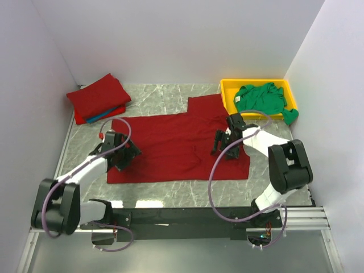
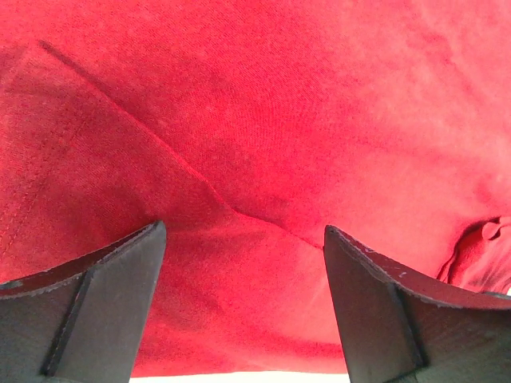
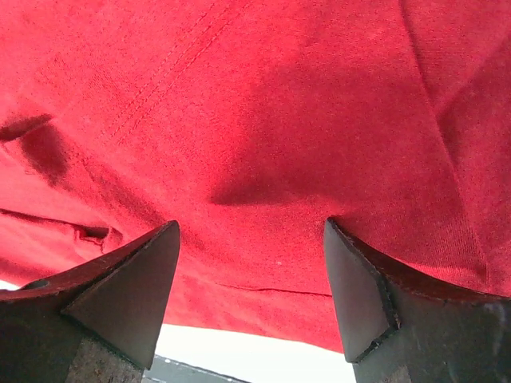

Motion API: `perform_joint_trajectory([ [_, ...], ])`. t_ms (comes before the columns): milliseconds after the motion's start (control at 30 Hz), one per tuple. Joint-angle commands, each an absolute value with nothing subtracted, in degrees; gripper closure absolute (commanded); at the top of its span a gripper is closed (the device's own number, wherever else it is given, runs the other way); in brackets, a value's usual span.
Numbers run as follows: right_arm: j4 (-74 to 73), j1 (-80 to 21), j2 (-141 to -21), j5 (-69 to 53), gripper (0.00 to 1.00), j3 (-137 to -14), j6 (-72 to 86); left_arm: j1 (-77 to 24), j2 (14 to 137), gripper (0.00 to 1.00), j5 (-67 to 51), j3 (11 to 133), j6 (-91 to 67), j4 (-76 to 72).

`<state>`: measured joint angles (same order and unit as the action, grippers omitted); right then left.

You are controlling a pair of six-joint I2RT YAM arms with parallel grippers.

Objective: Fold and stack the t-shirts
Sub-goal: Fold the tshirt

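At the middle of the marbled surface (image 1: 165, 94) a dark red t-shirt (image 1: 176, 145) lies spread out flat. Its long axis runs left to right across the surface. At its right end a sleeve (image 1: 205, 105) juts toward the far side, close to the yellow tray (image 1: 227, 85). Which end carries the collar cannot be told.

The left pincer (image 1: 126, 152) stands over the shirt's left part, near the left edge. The left wrist view shows it released, jaws wide apart, with only creased red cloth between them (image 2: 243, 231). The right pincer (image 1: 224, 142) stands over the shirt's right part. It is likewise released in the right wrist view (image 3: 251, 227), jaws spread. One fingertip (image 3: 351, 263) sits at a small dent in the cloth. Whether it presses there cannot be told.

At the far left corner lies a stack of folded shirts (image 1: 99, 96). It is dark red on top, with a blue edge (image 1: 105, 115) showing below. The stack lies apart from the spread shirt.

A green shirt (image 1: 261, 99) lies crumpled in the tray, one part hanging over the right rim.
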<state>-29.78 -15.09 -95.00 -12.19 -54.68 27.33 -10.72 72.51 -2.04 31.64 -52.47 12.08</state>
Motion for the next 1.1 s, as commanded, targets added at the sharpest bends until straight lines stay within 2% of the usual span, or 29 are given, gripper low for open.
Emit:
perform_joint_trajectory([
  [0,-35.16,-15.21,-92.91,-12.12,0.2,-47.56,30.05,-10.9,68.65,0.12,2.46,27.7,-55.01,20.99],
  [333,-36.56,-15.56,-81.66,-13.54,0.2,-38.06,33.66,-11.51,53.45,0.12,4.13,23.29,-60.64,27.68],
  [600,-39.63,-16.7,-72.25,-13.36,0.2,-33.13,35.25,-11.78,48.35,0.12,3.95,26.36,-62.75,32.95],
  [800,-44.47,-16.7,-69.17,-9.58,0.2,-40.33,32.35,-11.78,45.88,0.12,5.89,32.68,-59.86,35.16],
  [1067,-41.94,-16.7,-77.58,-8.96,0.2,-50.53,29.36,-11.86,57.99,0.12,0.71,36.82,-54.23,24.01],
])
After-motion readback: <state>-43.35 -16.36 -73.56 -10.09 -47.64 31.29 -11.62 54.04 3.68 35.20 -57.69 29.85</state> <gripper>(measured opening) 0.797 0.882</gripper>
